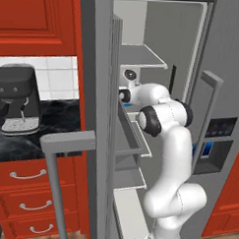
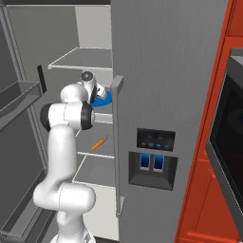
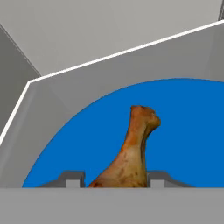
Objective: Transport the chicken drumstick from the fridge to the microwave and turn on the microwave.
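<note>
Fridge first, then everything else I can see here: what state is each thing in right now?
Tall grey double-door fridge: left door open, right door shut.
Brown chicken drumstick: lying on the plate, between the tool's fingertips.
Round blue plate: on a fridge shelf.
Tool: fingertips either side of the drumstick; grip unclear.
Orange carrot: lying on a lower shelf.

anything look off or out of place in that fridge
Only the carrot: it lies loose on a bare fridge shelf, unplated. The chicken drumstick sits properly on its blue plate, between the gripper fingertips.
</note>
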Available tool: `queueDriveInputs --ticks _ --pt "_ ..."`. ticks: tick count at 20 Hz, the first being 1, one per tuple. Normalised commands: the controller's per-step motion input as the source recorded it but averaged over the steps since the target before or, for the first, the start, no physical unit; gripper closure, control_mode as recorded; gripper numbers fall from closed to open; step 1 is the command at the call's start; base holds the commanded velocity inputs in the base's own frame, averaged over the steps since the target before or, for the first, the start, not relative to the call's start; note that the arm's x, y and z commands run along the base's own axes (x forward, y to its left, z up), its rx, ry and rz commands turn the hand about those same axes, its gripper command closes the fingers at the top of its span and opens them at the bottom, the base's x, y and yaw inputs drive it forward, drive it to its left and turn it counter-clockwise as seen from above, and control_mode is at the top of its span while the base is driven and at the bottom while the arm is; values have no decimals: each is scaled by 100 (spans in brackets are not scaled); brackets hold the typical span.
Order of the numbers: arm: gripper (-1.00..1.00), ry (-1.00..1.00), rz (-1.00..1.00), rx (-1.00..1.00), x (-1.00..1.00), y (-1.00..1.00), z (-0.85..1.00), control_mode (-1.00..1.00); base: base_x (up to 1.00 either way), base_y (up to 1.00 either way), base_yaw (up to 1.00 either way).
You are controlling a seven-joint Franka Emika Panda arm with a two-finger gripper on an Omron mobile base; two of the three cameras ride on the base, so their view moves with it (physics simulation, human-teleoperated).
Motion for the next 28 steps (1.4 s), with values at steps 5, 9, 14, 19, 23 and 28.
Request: queueDriveInputs --ticks 5,9,14,19,23,28 --pt "100 3 -5 5 0 -35 -37 -100 0 0 0" --pt "100 0 -2 15 -15 -53 -8 -100 0 0 0" --pt "100 0 0 18 -26 -50 0 -100 0 0 0" --pt "100 -3 0 8 -37 -23 0 -100 0 0 0" --pt "100 -20 0 0 -59 -12 4 -100 0 0 0" --pt "100 -24 1 0 -61 -3 35 -100 0 0 0"
